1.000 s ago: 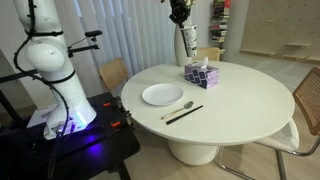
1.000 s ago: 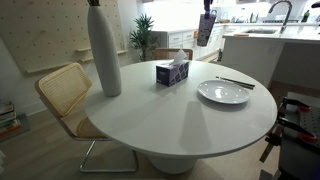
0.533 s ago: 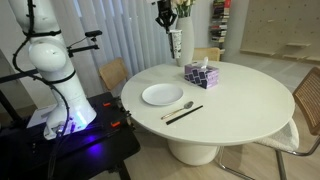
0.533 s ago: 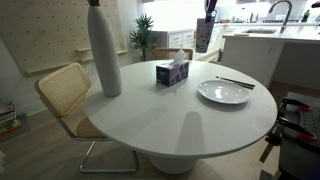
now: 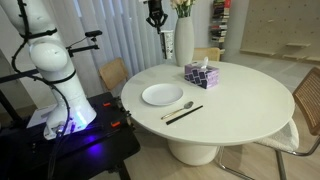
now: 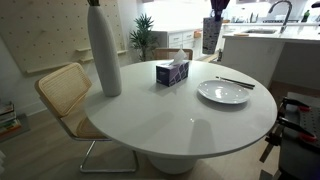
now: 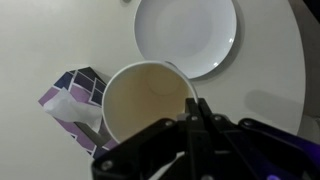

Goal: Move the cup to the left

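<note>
My gripper (image 5: 157,22) is shut on the rim of the cup (image 5: 167,46) and holds it in the air above the far side of the round white table (image 5: 235,110). The cup hangs well away from the tall white vase (image 5: 185,42) with flowers. It also shows in an exterior view (image 6: 210,36) as white with dark speckles, under the gripper (image 6: 214,14). In the wrist view I look down into the cup's open mouth (image 7: 148,100). The gripper (image 7: 196,108) pinches the cup's rim, with one finger inside the cup and one outside.
On the table are a white plate (image 5: 161,95), a spoon and a dark utensil (image 5: 182,110) beside it, and a patterned tissue box (image 5: 201,74). The vase (image 6: 103,55) stands near the table edge. Wicker chairs (image 6: 62,92) stand round the table.
The gripper has carried the cup sideways in the air, leftward in one exterior view, uncovering the vase behind it. The things on the table have not moved.
</note>
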Tool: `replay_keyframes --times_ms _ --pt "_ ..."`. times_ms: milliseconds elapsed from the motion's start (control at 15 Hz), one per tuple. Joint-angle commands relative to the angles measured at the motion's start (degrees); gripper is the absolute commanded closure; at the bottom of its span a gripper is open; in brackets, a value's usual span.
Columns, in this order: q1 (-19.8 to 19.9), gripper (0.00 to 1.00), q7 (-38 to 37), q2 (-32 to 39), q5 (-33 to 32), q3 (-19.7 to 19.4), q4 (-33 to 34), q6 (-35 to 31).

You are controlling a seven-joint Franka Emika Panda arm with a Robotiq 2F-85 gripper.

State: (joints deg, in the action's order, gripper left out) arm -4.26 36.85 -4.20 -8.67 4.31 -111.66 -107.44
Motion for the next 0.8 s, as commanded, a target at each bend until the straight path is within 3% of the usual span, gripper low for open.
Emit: replay_keyframes --times_ms 0,733 --pt "-1.22 0.99 -0.35 0.79 -0.81 0.65 -0.63 -1.31" --pt "-4.79 0.99 -3.3 9.48 -2.03 4.66 0.06 -4.54"
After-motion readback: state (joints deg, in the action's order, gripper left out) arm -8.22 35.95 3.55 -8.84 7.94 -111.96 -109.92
